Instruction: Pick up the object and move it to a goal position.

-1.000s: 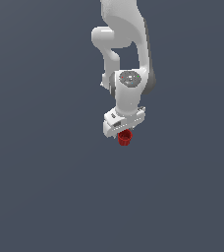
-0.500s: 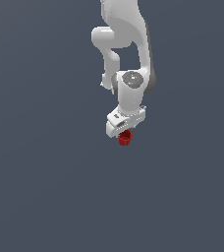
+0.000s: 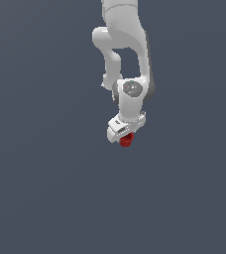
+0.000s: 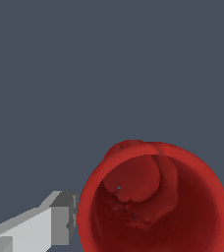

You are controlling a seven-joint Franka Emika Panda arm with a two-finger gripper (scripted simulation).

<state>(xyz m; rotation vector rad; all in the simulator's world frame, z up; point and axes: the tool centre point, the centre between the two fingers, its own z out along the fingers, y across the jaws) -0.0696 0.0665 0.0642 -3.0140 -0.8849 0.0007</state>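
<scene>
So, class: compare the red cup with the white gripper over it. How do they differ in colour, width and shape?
The red cup is red; the gripper is white with grey fingers. The cup is narrower than the gripper. The cup is round and hollow, the gripper blocky. Only the gripper is off the ground; they are not yet joined, though a finger sits at each side of the cup.
</scene>
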